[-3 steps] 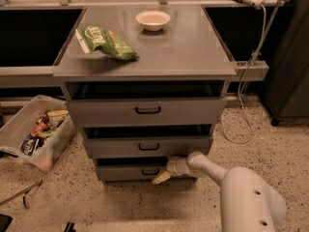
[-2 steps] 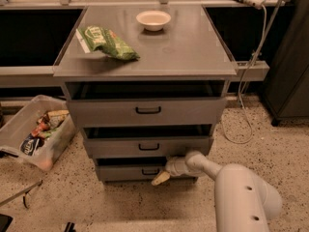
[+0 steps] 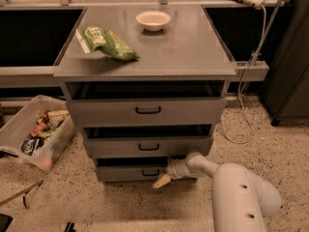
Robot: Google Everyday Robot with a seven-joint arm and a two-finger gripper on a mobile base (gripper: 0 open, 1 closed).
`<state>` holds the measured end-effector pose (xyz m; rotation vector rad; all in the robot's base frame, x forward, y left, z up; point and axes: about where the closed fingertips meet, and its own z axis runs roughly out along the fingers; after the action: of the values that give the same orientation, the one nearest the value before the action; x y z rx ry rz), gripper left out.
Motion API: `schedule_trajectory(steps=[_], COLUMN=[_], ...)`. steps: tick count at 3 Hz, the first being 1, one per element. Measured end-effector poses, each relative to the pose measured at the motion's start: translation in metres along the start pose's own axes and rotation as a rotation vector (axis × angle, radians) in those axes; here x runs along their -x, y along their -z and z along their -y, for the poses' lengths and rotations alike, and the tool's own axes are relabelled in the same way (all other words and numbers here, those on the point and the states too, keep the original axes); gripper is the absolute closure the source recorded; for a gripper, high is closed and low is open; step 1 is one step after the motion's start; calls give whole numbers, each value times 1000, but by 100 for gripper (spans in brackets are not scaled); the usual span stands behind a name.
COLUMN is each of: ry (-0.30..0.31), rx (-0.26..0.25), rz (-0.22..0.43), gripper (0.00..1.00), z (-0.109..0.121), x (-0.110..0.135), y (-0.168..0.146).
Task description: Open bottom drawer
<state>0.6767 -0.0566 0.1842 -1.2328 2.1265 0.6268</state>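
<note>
Down low, the bottom drawer (image 3: 120,174) sits at the foot of the cabinet (image 3: 183,47), near the floor (image 3: 120,207). It is grey and short, with a small black handle (image 3: 150,172). The gripper (image 3: 161,181) hangs just under that handle, likely to grab and pull it. I cannot tell if its claw is apart or together.

Grey cabinet (image 3: 193,52), three drawers, each slightly out. White arm (image 3: 241,197) reaches from lower right. Gripper (image 3: 162,180) low at bottom drawer (image 3: 120,173) front, beside black handle (image 3: 150,172). Green bag (image 3: 106,42), bowl (image 3: 153,20) on top.
</note>
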Motion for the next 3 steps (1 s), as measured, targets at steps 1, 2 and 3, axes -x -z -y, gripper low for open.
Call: schedule_trajectory(steps=[1,2,3], ry=[0,0,-17], rx=[0,0,15], rz=[0,0,-8], gripper=[0,0,0], z=[0,0,-11], x=[0,3,-1], y=[0,2,3])
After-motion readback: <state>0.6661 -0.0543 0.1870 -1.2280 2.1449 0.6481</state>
